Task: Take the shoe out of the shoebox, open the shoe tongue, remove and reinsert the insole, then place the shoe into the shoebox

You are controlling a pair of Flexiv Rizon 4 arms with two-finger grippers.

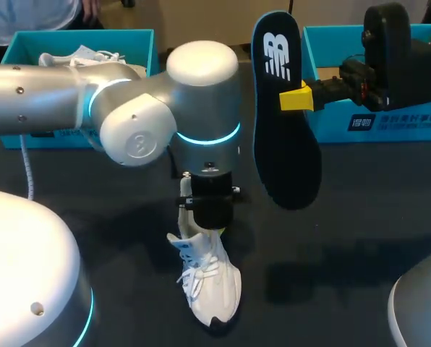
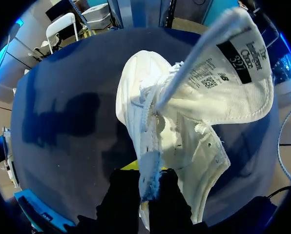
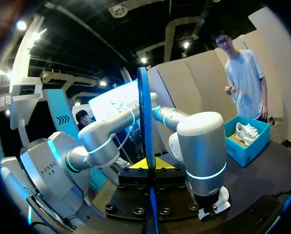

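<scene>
Nearest the head camera: rounded white base housing of the left arm (image 1: 20, 275), at the near left corner. Past it, near the middle of the matte black table (image 1: 346, 238), the white lace-up sneaker (image 1: 208, 285) stands sole down, toe towards the near edge, heel towards the far side. Left gripper (image 1: 199, 225) hangs straight down over the heel end. Left wrist view: left gripper (image 2: 148, 178) has its dark fingers pressed together on the sneaker's collar edge, pinching the white fabric wall from both sides; a sliver of yellow tip shows beside the fabric. White padded tongue (image 2: 233, 83) is folded out wide, label side facing the wrist camera, so the mouth of the sneaker is open. Right arm enters from the far right. Right gripper (image 1: 296, 99) pinches the dark foam insole with a blue edge (image 1: 284, 108) at its right rim, about a third of the way down. Insole is upright in the air, narrow end up, broad end down, right of and farther back than the sneaker, well apart from it and clear of the table. Right wrist view: insole (image 3: 144, 146) is edge-on between the two yellow tips, both touching it. Teal cardboard shoebox at far left (image 1: 78, 43) holds a second white shoe (image 1: 78, 56). Teal cardboard shoebox at far right (image 1: 374, 123) sits behind the right arm; contents not visible.
</scene>
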